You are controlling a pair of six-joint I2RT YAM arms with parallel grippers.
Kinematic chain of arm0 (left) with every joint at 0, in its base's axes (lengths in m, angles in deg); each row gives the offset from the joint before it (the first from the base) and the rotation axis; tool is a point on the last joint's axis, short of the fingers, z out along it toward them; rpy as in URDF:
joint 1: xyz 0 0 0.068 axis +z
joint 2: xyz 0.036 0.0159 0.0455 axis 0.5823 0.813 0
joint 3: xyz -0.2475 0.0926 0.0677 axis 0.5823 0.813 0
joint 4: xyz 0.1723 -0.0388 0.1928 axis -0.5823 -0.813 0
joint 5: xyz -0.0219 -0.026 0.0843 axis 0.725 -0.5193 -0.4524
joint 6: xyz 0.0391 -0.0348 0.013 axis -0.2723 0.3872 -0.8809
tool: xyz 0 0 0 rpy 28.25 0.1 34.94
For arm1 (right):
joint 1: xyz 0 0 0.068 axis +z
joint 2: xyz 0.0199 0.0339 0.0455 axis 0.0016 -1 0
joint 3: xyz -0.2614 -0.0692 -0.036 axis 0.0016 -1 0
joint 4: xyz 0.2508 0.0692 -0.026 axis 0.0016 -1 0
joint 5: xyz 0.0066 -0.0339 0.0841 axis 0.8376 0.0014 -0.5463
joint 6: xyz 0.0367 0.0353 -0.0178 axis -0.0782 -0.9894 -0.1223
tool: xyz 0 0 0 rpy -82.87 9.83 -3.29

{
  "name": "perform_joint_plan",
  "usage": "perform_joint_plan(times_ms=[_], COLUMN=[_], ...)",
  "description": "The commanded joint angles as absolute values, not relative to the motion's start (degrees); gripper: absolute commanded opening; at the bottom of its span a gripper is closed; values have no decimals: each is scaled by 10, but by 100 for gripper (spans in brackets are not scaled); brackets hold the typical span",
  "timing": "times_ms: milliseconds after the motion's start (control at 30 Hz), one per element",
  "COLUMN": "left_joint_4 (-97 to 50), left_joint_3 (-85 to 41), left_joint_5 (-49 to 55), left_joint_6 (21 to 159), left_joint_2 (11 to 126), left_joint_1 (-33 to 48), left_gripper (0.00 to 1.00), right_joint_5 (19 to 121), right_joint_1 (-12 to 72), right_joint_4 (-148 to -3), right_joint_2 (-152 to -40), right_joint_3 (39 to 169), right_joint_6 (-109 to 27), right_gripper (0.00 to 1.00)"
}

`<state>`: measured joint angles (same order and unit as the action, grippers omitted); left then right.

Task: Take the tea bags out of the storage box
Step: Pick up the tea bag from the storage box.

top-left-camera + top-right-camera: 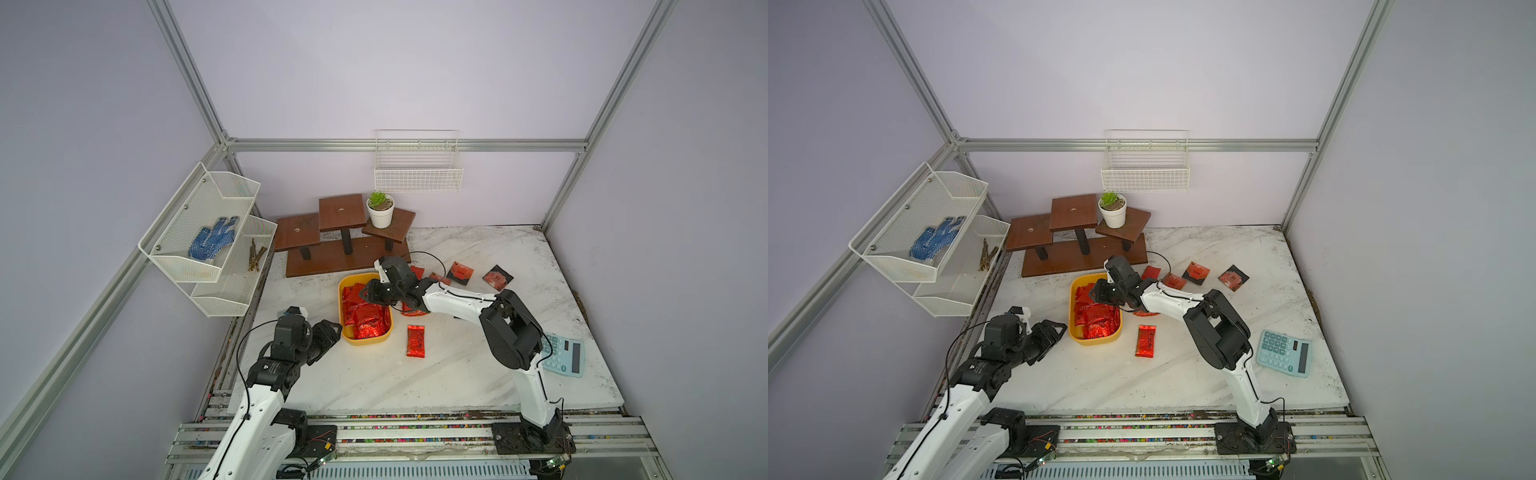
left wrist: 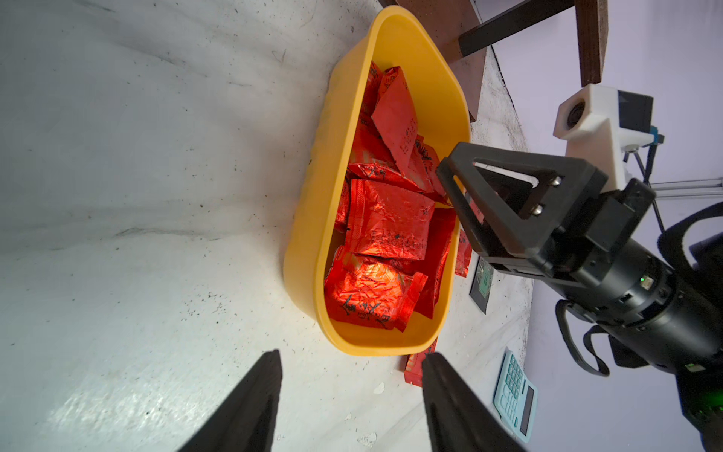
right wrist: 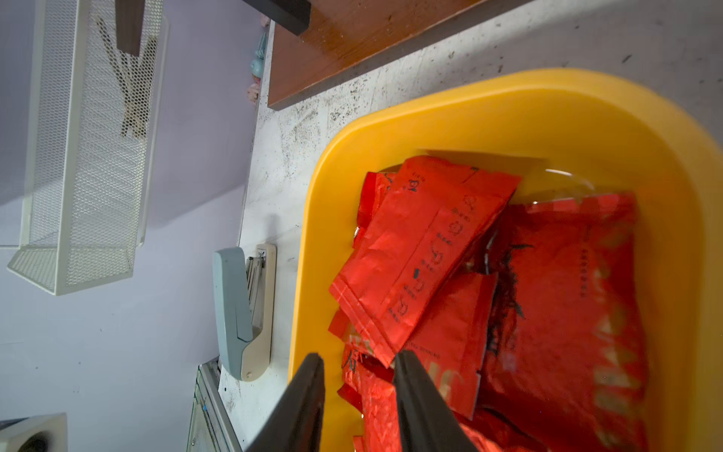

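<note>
Right fingers (image 3: 307,395) parted, storage box (image 3: 508,92) — tea bags (image 3: 414,250) inside

Robotics lab cell, alu frame (image 1: 291,145), lilac wall panels (image 1: 374,75), bench w/ rails (image 1: 415,432)

Left arm (image 1: 262,411) and right arm (image 1: 530,390), white shells, black joint housings, looped black cables, black triangular fingers (image 2: 508,153), two silver screws, white camera block (image 2: 587,117)
</note>
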<state>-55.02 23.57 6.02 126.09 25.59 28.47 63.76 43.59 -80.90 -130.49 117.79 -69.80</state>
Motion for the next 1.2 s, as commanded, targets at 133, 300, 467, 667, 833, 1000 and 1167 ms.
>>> perform_joint_plan(times_ms=[133,300,467,667,833,1000,1167], left_joint_4=[-547,-551,-554,-561,-572,-575,-569], left_joint_3=[238,239,241,241,240,241,241], left_joint_5=[70,71,72,73,72,70,73], left_joint_6=[1259,1257,1256,1256,1254,1254,1255], left_joint_2=[246,242,236,229,221,215,220], left_joint_1=[290,290,292,293,294,294,294], left_gripper=[61,61,61,61,62,62,62], right_joint_5=[658,666,674,673,669,677,686], right_joint_1=[440,440,441,441,443,445,446], right_joint_4=[-805,-806,-812,-809,-811,-829,-842], right_joint_2=[-1328,-1335,-1340,-1352,-1369,-1373,-1369], right_joint_3=[1196,1200,1202,1212,1234,1245,1243], right_joint_6=[-728,-734,-736,-743,-748,-744,-735], right_gripper=[39,39,40,41,42,42,42])
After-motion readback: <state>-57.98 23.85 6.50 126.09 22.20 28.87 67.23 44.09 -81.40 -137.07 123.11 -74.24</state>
